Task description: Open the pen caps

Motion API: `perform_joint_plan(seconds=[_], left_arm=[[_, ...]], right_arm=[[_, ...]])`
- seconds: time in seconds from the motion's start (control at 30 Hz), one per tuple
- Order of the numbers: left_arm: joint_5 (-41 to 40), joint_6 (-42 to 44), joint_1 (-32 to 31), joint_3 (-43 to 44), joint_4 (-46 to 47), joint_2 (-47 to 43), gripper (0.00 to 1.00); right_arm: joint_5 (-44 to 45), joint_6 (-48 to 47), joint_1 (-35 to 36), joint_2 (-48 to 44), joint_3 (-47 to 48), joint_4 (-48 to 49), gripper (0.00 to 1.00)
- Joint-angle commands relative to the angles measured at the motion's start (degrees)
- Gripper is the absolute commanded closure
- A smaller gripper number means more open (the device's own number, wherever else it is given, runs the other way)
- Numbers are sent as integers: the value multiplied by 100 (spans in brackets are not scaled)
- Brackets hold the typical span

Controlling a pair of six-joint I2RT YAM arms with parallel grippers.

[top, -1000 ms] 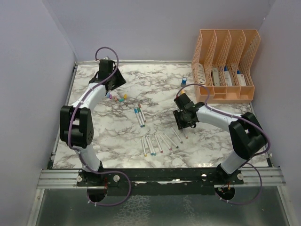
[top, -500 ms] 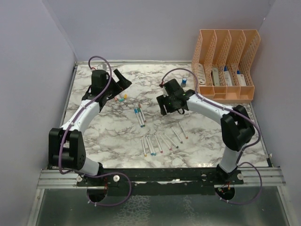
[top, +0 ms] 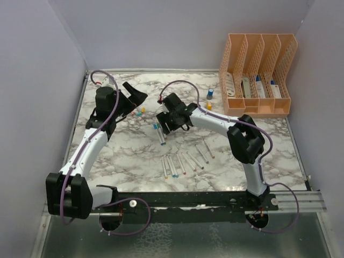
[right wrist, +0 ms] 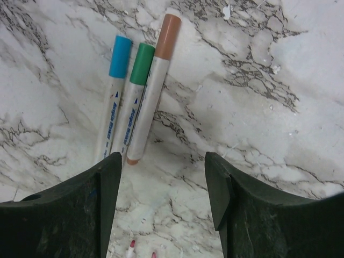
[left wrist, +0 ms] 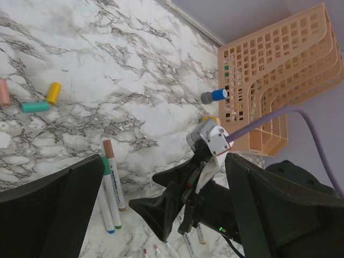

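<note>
Right claw (top: 164, 124) (right wrist: 161, 161): jaws wide, nothing between them, low over the table (top: 123, 156) mid-scene. Three pens (top: 159, 133) (right wrist: 131, 102) lie side by side and touching, just ahead of it. Their caps (right wrist: 142, 56) are on: blue, green, brown, pointing away from the claw. The barrels run down toward one finger (right wrist: 64, 215), and the brown-capped pen ends just inside the gap. I see no contact with any pen.

Left claw (top: 135, 94) (left wrist: 164, 161): jaws wide, empty, held above the table at far left, its camera looking across at the right wrist. Loose caps (top: 141, 111) (left wrist: 52, 92) in yellow, teal and pink lie on the marble near it, between the two claws.

More pens (top: 185, 161) lie fanned in a row nearer the bases, well apart from both claws. They are too small in the top view for me to tell whether they are capped.

Far right: a blue bottle (top: 210, 93) (left wrist: 213, 96) just left of the rack (top: 258, 70) (left wrist: 269, 70).
</note>
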Motion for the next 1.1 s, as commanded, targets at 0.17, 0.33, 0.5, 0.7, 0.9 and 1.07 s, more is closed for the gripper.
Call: perform_joint_plan(seconds=[0.17, 0.33, 0.5, 0.7, 0.9, 1.07], left_arm=[[-220, -365, 70, -455, 115, -863, 1], [-202, -389, 70, -581, 59, -1002, 1], [-203, -384, 70, -634, 37, -1050, 1], [-205, -387, 79, -638, 31, -1044, 1], [-204, -384, 84, -669, 30, -1045, 1], [-202, -387, 88, -670, 18, -1010, 1]], right_arm=[[117, 138, 128, 564, 556, 91, 43], [156, 173, 135, 679, 578, 84, 46], [142, 169, 151, 741, 594, 71, 46], [301, 140, 200, 882, 683, -14, 47], [580, 233, 233, 982, 696, -114, 50], [893, 453, 229, 1131, 777, -365, 63]])
